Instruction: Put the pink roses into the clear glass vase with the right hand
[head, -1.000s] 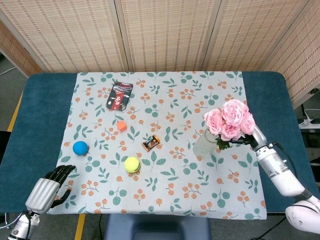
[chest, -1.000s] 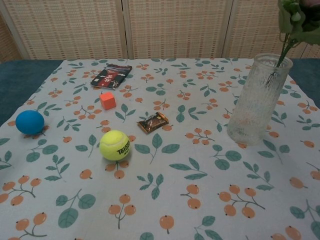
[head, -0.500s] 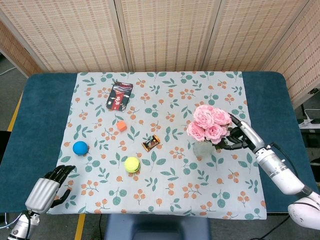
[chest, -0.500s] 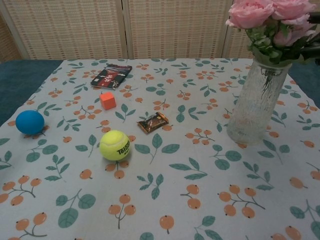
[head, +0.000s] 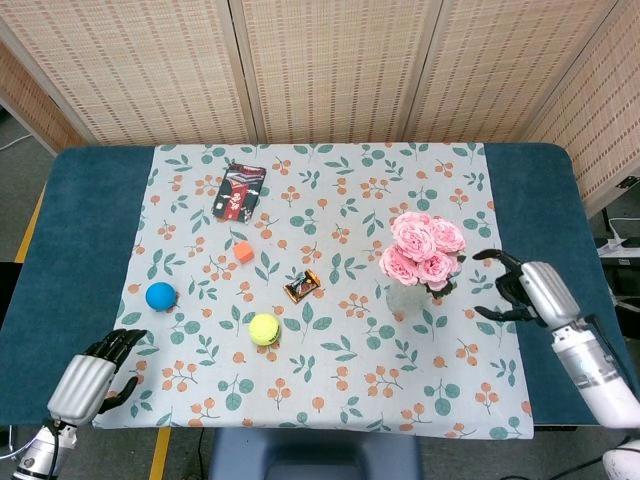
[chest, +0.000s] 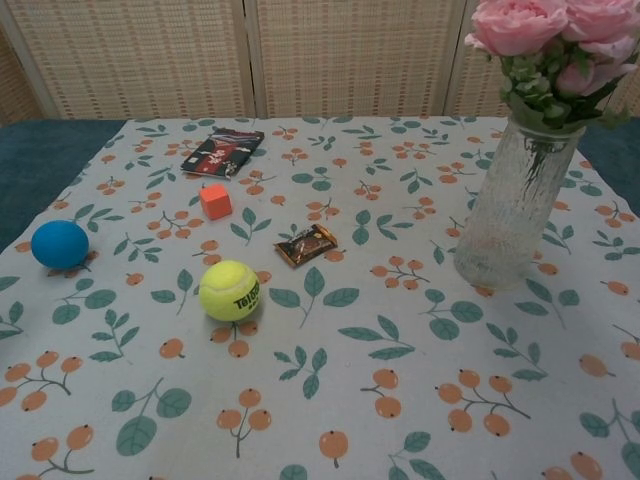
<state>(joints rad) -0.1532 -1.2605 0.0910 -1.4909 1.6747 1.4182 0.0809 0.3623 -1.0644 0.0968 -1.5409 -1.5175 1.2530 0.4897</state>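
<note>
The bunch of pink roses (chest: 560, 40) stood with its stems inside the clear ribbed glass vase (chest: 513, 205) on the bench. The right hand (head: 527, 288) hung beside it, apart, fingers spread and empty. The left hand (head: 92, 372) rested at the near corner, fingers curled loosely, holding nothing.

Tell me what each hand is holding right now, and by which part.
Nothing. The right hand is open, apart from the roses standing in the vase. The left hand holds nothing.

It looks like a test room or lab: woven folding screens (head: 330, 70) close off the back, and a floral tablecloth (head: 330, 350) covers a blue table (head: 80, 260).
</note>
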